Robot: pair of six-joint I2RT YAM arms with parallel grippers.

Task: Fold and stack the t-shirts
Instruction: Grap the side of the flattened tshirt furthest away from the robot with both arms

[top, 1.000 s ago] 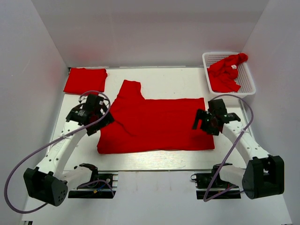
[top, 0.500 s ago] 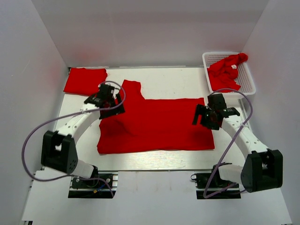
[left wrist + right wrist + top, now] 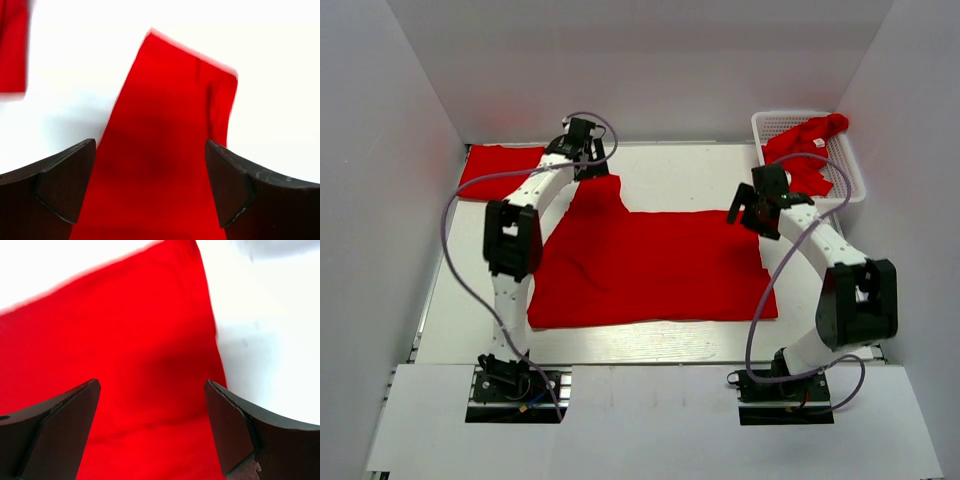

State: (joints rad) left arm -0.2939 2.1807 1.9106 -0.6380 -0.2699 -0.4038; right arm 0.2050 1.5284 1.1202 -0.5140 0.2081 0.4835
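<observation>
Shirt: soft red fabric, spread flat | basket: white plastic lattice

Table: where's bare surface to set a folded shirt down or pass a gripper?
Widest bare patch: far strip of the table between the sleeve of the spread shirt and the basket. Narrow strip along its near hem. Crowded: far left, where the left gripper hovers beside the folded shirt; right edge, under the right gripper and arm.
</observation>
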